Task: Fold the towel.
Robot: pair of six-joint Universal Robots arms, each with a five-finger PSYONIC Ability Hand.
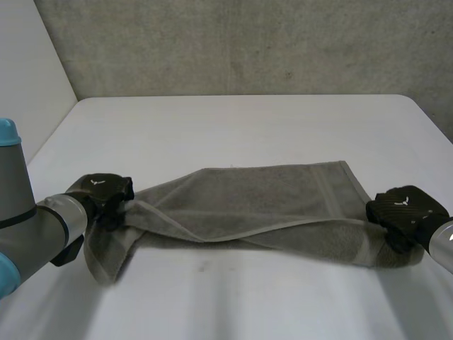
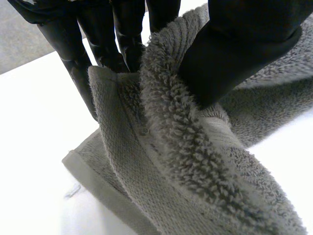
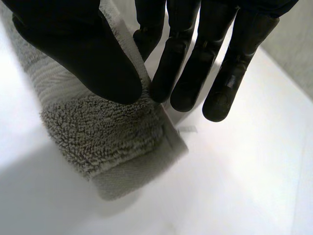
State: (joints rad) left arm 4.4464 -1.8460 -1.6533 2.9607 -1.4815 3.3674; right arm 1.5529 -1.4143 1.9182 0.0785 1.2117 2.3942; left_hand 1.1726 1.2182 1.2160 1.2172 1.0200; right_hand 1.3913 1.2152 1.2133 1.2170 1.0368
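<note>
Left hand (image 1: 102,193): clamped on left end of towel (image 1: 269,205), thick bunch pinched between thumb and fingers; loose corner droops below hand onto bench (image 1: 248,120).
Towel: lies on bench between the two hands, long axis running hand to hand; looks doubled lengthwise, twisted and narrow toward left hand, flatter toward right.
Right hand (image 1: 407,212): on right end, thumb pressing edge against nearest finger, other fingers straight, clear of cloth.
Judgement: each hand holds own end; next fold likely carries one end along axis toward other.

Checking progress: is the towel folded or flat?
Partly folded: the towel is doubled lengthwise, hem crossing the middle; left hand and right hand pinch its ends.
</note>
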